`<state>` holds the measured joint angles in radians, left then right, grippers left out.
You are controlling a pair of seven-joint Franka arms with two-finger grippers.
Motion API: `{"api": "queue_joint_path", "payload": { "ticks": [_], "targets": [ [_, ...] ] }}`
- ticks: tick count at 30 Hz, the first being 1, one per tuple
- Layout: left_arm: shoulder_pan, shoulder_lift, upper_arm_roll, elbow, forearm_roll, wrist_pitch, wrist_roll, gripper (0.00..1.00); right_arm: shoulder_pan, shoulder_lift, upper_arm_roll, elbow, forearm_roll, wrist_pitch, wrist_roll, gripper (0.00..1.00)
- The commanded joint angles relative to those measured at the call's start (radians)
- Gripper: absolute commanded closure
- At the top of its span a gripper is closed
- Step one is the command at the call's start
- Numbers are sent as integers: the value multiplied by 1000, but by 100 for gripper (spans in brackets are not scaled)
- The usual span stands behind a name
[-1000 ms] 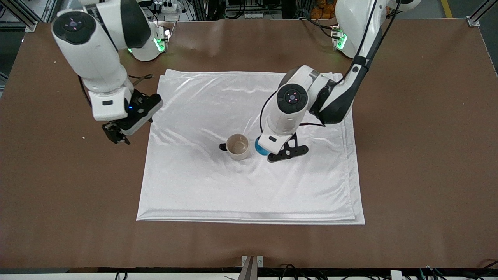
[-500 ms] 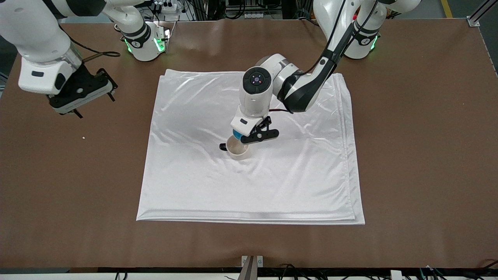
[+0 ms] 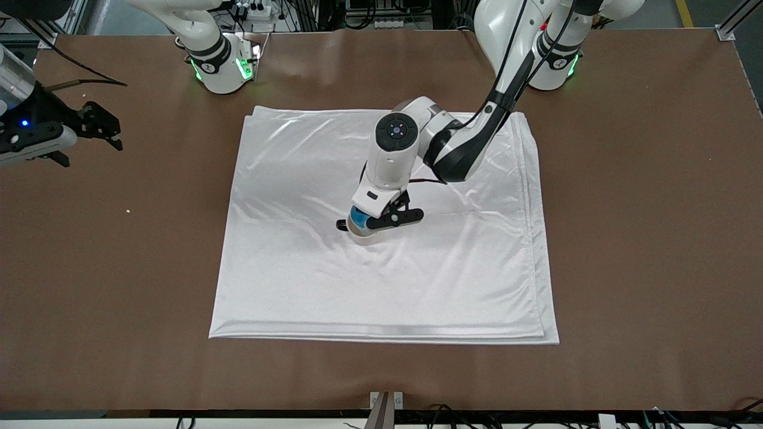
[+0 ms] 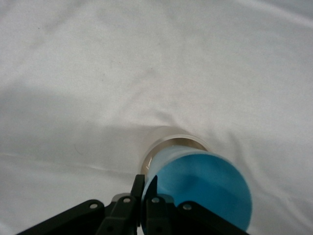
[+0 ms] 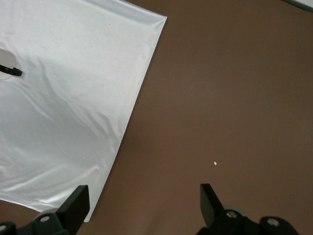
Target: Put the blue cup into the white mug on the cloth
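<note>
Blue cup (image 3: 358,217) gripped by left gripper (image 3: 371,221) over white mug (image 3: 363,237) rim; right gripper (image 3: 89,128) released, moves away.

A brown table (image 3: 644,238) fills the view, with cables (image 3: 369,15) and metal framing (image 3: 732,24) along its edge

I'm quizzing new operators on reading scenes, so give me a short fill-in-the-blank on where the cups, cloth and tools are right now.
1. The left tool is shut on the ____ cup.
2. That cup hangs directly over the white ____.
3. The mug stands on the white ____.
4. The right tool, moving away over bare table, has its fingers ____.

Missing words: blue; mug; cloth; open
</note>
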<state>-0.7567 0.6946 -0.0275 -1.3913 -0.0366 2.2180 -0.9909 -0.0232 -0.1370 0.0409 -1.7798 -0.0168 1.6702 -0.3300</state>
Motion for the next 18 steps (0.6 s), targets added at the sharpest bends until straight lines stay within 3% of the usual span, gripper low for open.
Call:
{"api": "queue_joint_path", "payload": {
  "ticks": [1,12,18],
  "targets": [
    [-6,29,6,8,-9,35,-14,100,-18,-1,10,63,18,-53,55,0],
    [-18,57,8,8,-9,57,-14,100,-44,103,10,266,15,-185,55,0],
    [-18,72,8,8,-11,58,-14,99,-63,119,10,286,15,-188,57,0]
  ]
}}
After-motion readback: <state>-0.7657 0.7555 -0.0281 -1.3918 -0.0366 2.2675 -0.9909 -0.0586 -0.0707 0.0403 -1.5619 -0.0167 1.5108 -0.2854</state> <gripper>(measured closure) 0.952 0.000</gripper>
